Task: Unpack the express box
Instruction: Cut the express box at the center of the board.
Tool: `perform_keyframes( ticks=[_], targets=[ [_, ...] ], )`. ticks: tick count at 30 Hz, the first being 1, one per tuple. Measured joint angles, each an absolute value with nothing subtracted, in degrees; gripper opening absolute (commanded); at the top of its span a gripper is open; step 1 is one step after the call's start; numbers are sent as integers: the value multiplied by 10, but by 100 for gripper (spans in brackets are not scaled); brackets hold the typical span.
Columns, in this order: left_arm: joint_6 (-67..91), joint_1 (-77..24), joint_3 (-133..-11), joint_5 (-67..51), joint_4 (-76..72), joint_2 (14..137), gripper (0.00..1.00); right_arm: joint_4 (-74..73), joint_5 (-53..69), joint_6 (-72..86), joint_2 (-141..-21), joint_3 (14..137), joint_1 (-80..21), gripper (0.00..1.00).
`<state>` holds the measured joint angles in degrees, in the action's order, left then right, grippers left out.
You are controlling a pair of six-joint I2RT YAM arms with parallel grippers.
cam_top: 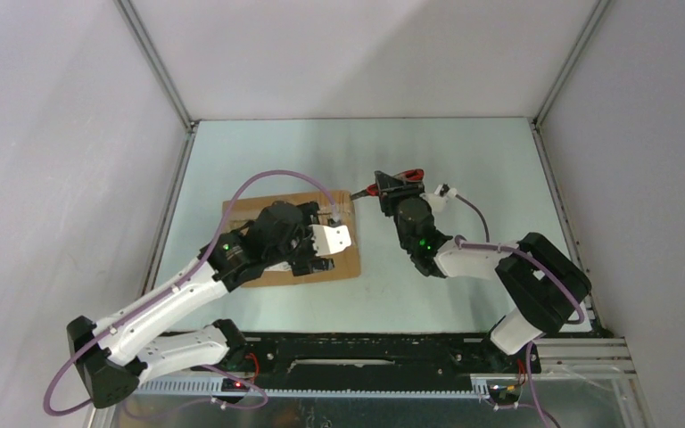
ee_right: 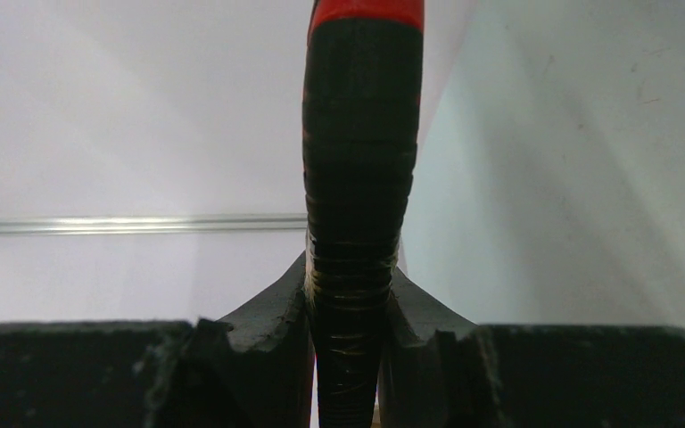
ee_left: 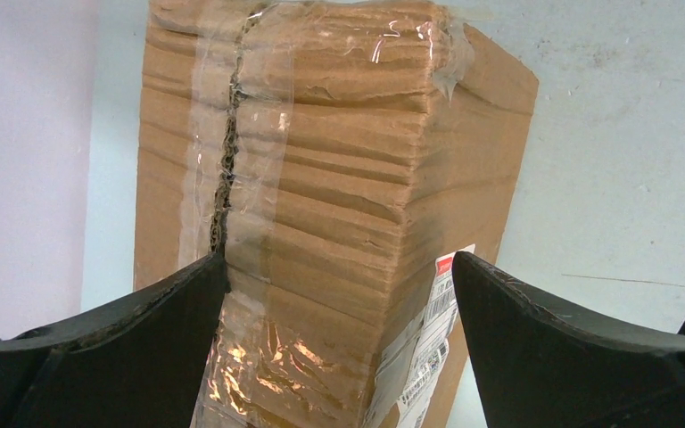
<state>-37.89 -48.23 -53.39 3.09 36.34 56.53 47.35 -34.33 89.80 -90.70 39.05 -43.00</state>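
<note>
A brown cardboard express box (ee_left: pixel 339 178) lies left of centre on the table (cam_top: pixel 410 152). Its long axis runs roughly along the near edge, with the taped seam on top and a white label (ee_left: pixel 428 348) on one side. The left gripper (ee_left: pixel 339 259) is spread wide astride the box. The right gripper (ee_right: pixel 348 294), near the box's far right corner, is clamped on a black-and-red tool handle (ee_right: pixel 361 134).

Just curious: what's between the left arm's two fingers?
The taped express box, seen through the gap between the open fingers in the left wrist view.
</note>
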Motion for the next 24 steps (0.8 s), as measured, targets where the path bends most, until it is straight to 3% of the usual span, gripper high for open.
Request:
perform_keyframes(
  ticks=[24],
  targets=[
    [-375,-485,-533,37,359,566,100,485,-363,932,-922,390,-441,0]
  ],
)
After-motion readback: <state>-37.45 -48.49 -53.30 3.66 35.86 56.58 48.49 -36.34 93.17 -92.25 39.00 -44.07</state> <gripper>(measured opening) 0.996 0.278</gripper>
